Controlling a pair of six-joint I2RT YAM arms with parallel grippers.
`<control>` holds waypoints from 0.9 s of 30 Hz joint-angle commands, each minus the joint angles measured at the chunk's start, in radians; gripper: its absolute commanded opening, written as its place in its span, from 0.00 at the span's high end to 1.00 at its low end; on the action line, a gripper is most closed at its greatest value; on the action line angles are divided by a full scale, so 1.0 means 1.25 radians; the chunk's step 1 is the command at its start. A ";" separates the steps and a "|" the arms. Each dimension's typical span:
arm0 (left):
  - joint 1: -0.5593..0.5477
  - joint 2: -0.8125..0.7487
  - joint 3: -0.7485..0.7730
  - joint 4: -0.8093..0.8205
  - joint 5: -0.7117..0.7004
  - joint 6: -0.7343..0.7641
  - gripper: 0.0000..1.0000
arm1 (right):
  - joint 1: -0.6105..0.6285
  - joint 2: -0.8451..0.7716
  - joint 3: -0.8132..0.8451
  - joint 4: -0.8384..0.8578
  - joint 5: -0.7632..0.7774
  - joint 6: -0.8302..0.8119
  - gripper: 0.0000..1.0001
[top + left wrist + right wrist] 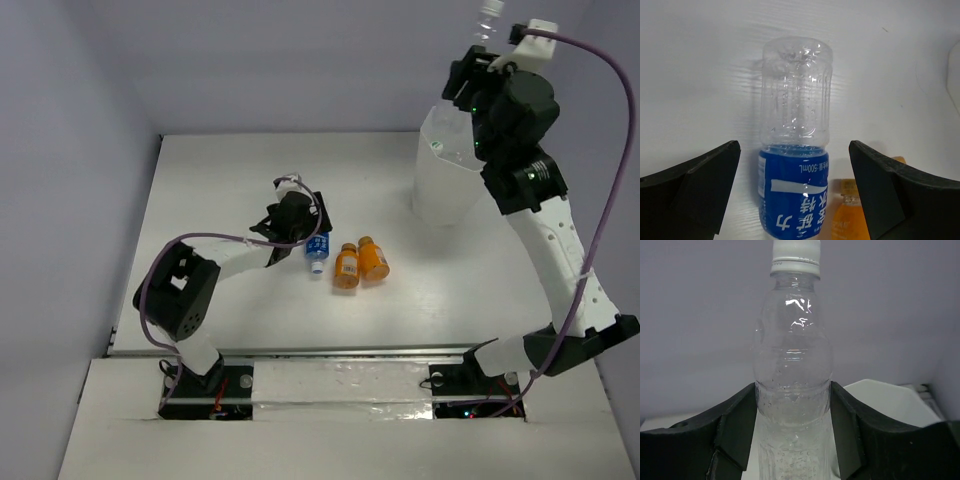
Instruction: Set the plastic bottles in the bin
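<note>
My right gripper is raised high over the translucent white bin and is shut on a plain clear bottle with a white cap; its top shows in the top view. The bin's rim shows behind the bottle in the right wrist view. A blue-labelled bottle lies on the table. My left gripper is open with its fingers on either side of this bottle, not touching it. Two short orange bottles lie just right of it; one shows in the left wrist view.
The white table is walled by grey panels at the back and left. The right arm reaches up along the table's right side. The left arm lies low across the table's left half.
</note>
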 commanded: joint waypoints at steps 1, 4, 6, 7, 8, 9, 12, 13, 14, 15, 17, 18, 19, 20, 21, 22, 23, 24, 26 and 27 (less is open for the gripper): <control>0.007 0.020 0.057 -0.006 -0.008 0.026 0.11 | -0.083 0.012 -0.059 0.063 0.078 0.010 0.44; 0.007 0.044 0.084 -0.017 -0.018 0.036 0.11 | -0.142 0.011 -0.099 0.104 0.118 0.014 0.44; 0.007 0.069 0.095 -0.023 -0.022 0.044 0.10 | -0.175 0.027 -0.115 0.132 0.149 0.015 0.43; 0.014 0.078 0.105 -0.024 -0.026 0.047 0.11 | -0.184 0.035 -0.123 0.142 0.155 0.014 0.43; 0.014 0.099 0.109 -0.027 -0.029 0.052 0.10 | -0.191 0.045 -0.136 0.161 0.159 0.009 0.43; 0.014 0.107 0.114 -0.031 -0.029 0.053 0.11 | -0.192 0.066 -0.137 0.168 0.155 0.005 0.42; 0.014 0.136 0.128 -0.034 -0.034 0.057 0.10 | -0.201 0.108 -0.151 0.201 0.170 -0.008 0.41; 0.014 0.139 0.129 -0.034 -0.038 0.058 0.11 | -0.201 0.114 -0.156 0.203 0.173 -0.008 0.41; 0.014 0.141 0.127 -0.033 -0.039 0.058 0.11 | -0.201 0.118 -0.162 0.211 0.178 -0.004 0.40; 0.014 0.141 0.125 -0.027 -0.044 0.059 0.11 | -0.201 0.119 -0.179 0.212 0.176 0.001 0.40; 0.022 0.144 0.124 -0.023 -0.045 0.062 0.11 | -0.209 0.112 -0.202 0.212 0.162 0.025 0.38; 0.022 0.147 0.124 -0.021 -0.047 0.062 0.11 | -0.209 0.107 -0.227 0.218 0.159 0.033 0.36; 0.022 0.150 0.125 -0.020 -0.044 0.060 0.12 | -0.209 0.102 -0.239 0.236 0.155 0.041 0.34; 0.022 0.158 0.132 -0.020 -0.043 0.060 0.12 | -0.209 0.091 -0.250 0.239 0.140 0.053 0.28; 0.022 0.160 0.134 -0.018 -0.042 0.060 0.12 | -0.209 0.087 -0.258 0.235 0.135 0.059 0.25; 0.022 0.168 0.136 -0.017 -0.042 0.059 0.12 | -0.209 0.082 -0.267 0.232 0.131 0.068 0.18; 0.022 0.171 0.140 -0.015 -0.040 0.059 0.12 | -0.209 0.074 -0.271 0.223 0.120 0.080 0.15; 0.022 0.176 0.144 -0.015 -0.039 0.059 0.13 | -0.209 0.069 -0.275 0.223 0.115 0.085 0.13; 0.029 0.191 0.155 -0.017 -0.040 0.060 0.13 | -0.209 0.052 -0.283 0.196 0.100 0.099 0.10; 0.029 0.195 0.157 -0.017 -0.045 0.060 0.13 | -0.209 0.043 -0.287 0.194 0.091 0.103 0.09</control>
